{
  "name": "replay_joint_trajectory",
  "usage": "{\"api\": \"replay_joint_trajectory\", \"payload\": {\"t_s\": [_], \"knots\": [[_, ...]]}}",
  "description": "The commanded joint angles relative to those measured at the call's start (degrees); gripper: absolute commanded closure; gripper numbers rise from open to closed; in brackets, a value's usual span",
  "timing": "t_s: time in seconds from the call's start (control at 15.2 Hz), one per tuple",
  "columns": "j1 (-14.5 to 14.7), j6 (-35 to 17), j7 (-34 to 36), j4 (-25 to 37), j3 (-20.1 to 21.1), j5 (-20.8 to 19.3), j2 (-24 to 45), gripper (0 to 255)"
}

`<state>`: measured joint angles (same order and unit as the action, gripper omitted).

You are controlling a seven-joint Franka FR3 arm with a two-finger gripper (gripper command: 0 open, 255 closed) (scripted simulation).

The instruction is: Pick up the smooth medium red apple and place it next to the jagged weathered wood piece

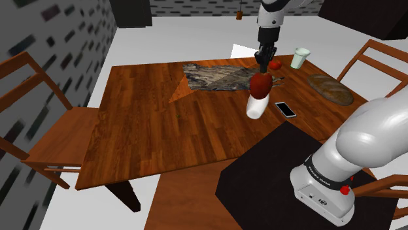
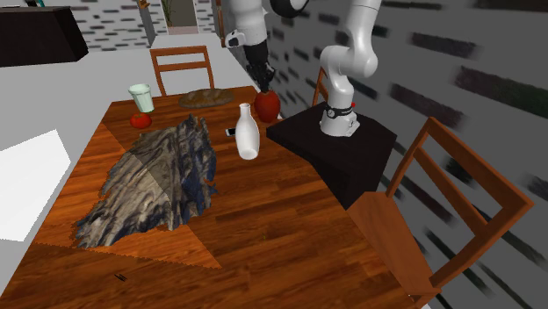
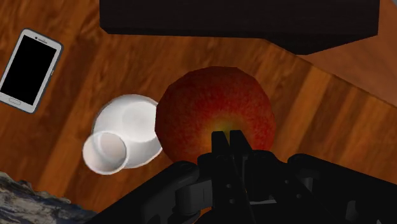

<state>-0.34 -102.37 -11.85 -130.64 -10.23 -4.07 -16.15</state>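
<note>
Black fingers [image 3: 219, 147] are pressing almost together, pinching the top of the red apple [image 3: 216, 118], which is hanging clear of the bench [image 1: 144, 131], just beside the neck of the white bottle [image 1: 255, 109] near the edge by the black stand [image 1: 274, 173]. Across the shoulder view, a wooden chair [image 1: 62, 140] is standing at the bench's end. The jagged grey-brown wood piece [image 1: 212, 76] is lying along the far edge, just beside the bottle. A small red fruit [image 1: 276, 65] is resting by that edge too. A phone [image 1: 285, 109] is lying by the stand-side edge. A pale cup [image 1: 300, 58] and flat brown loaf [image 1: 330, 88] are sitting toward the far corner.
</note>
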Motion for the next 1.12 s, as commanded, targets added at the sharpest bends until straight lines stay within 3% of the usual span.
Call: {"api": "replay_joint_trajectory", "payload": {"t_s": [0.0, 0.53, 1.06], "knots": [[-1.27, -0.01, -2.81, 1.05, -1.83, -1.02, 0.92, 255], [-6.07, -0.43, -14.03, 6.70, -8.99, -3.71, 6.20, 255], [-10.80, -0.60, -26.02, 16.37, -15.41, -3.04, 15.36, 255]]}}
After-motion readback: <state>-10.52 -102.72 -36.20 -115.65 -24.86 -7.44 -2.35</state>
